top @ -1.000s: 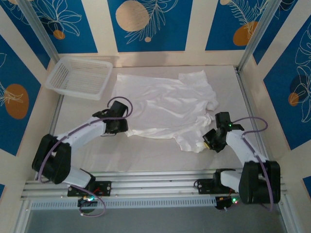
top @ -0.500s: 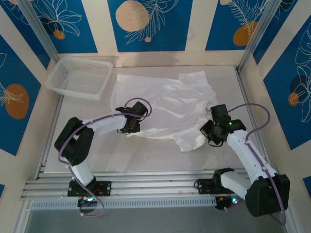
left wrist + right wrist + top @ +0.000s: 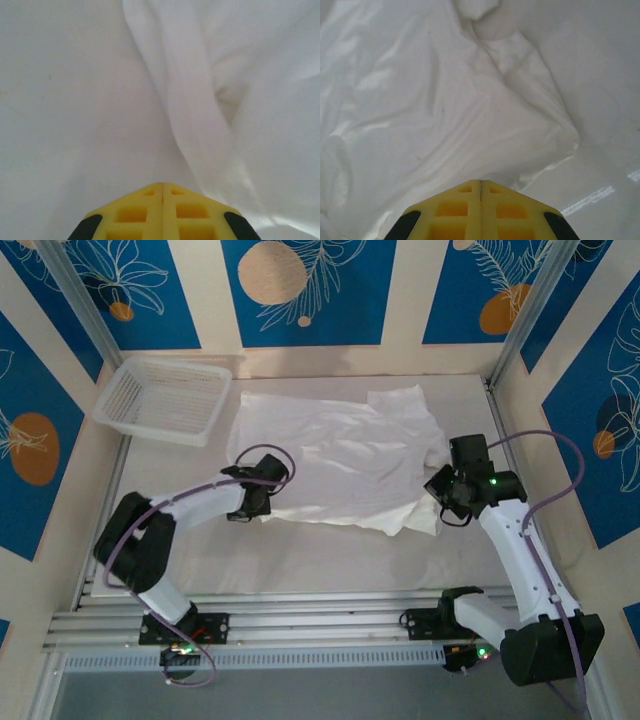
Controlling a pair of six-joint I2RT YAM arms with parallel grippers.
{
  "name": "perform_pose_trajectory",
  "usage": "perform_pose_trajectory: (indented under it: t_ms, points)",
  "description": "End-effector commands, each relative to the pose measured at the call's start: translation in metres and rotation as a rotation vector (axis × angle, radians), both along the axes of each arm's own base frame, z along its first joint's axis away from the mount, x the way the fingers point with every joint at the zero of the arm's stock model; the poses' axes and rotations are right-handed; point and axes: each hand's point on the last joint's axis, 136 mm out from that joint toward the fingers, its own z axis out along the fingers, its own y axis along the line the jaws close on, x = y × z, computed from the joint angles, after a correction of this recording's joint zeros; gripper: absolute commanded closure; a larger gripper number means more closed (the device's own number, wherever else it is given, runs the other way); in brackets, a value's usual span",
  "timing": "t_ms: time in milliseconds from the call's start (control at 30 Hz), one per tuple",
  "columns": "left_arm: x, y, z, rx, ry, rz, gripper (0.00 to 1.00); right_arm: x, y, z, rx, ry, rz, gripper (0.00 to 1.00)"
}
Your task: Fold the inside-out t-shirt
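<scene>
Straightening the rumpled edge before any fold looks like the step in hand, judging by how the inside-out t-shirt lies. It is spread on the table just right of the white mesh basket, creased, with one border rolled into a thick ridge. The left gripper sits at the shirt's end nearer the basket, fingers pressed flush together. The right gripper sits at the end farthest from the basket, likewise closed. Whether either one pinches cloth cannot be told.

To do this well, each should hold one corner through both layers. One should then draw toward the basket and the other away from it, low and evenly. That way the thin cotton flattens instead of bunching or sliding whole.
</scene>
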Motion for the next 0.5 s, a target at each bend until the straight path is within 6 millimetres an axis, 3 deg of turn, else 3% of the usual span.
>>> perform_pose_trajectory:
  t_ms: [0,67,100,333,467]
  points:
    - [0.007,-0.020,0.015,-0.147,-0.031,-0.040,0.97,0.001,-0.006,0.021,-0.043,-0.048,0.018,1.00]
    - [0.005,-0.033,0.008,-0.184,0.041,-0.027,0.75,0.001,-0.003,0.018,-0.027,-0.037,0.021,1.00]
    - [0.006,-0.036,0.003,-0.180,0.078,-0.013,0.71,0.001,-0.001,0.015,-0.017,-0.033,0.022,1.00]
    - [0.021,-0.053,-0.031,-0.194,0.155,0.047,0.69,-0.002,0.003,0.010,-0.012,-0.029,0.030,1.00]
    - [0.017,-0.041,-0.045,-0.123,0.194,0.082,0.69,-0.004,0.001,0.012,-0.030,-0.027,0.035,1.00]
